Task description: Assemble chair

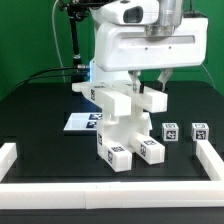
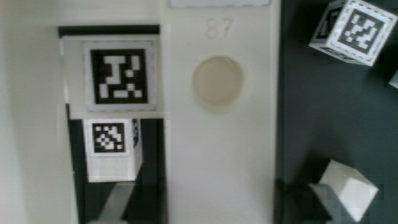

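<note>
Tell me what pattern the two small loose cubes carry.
The small cubes are white with black-and-white square tag markers, clearest in the exterior view.

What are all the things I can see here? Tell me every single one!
chair: one, white with black-and-white tags, partly built, middle of the table
small cubes: two, white with tags, on the table at the exterior view's right of the chair
marker board: one, flat white with tags, behind the chair on the exterior view's left
border rails: three, plain white, along the table's near, left and right edges
table: one, black
wall: one, green, behind everything
robot arm: one, white, above the chair
gripper: one, grey fingers, down at the chair's upper piece; grip unclear
</note>
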Tool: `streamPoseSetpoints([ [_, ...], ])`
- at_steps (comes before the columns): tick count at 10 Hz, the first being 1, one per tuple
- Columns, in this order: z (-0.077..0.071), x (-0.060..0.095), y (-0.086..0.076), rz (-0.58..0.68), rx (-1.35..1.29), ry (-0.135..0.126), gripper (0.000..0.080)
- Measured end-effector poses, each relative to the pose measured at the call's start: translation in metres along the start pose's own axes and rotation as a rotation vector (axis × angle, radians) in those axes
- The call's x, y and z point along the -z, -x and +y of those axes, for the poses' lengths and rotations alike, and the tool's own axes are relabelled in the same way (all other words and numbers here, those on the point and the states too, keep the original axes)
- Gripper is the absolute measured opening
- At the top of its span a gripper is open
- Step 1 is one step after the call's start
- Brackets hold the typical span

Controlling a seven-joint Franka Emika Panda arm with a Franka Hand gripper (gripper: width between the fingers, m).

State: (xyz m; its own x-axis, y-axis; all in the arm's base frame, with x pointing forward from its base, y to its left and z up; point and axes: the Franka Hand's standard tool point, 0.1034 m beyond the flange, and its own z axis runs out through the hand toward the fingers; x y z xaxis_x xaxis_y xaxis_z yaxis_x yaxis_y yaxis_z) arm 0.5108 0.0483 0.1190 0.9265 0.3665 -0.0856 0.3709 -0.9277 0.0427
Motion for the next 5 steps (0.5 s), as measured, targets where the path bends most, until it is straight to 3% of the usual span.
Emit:
streamPoseSetpoints([
  [5,0.007,-0.019,-0.003,-0.015,-0.013,0.003,0.0281],
])
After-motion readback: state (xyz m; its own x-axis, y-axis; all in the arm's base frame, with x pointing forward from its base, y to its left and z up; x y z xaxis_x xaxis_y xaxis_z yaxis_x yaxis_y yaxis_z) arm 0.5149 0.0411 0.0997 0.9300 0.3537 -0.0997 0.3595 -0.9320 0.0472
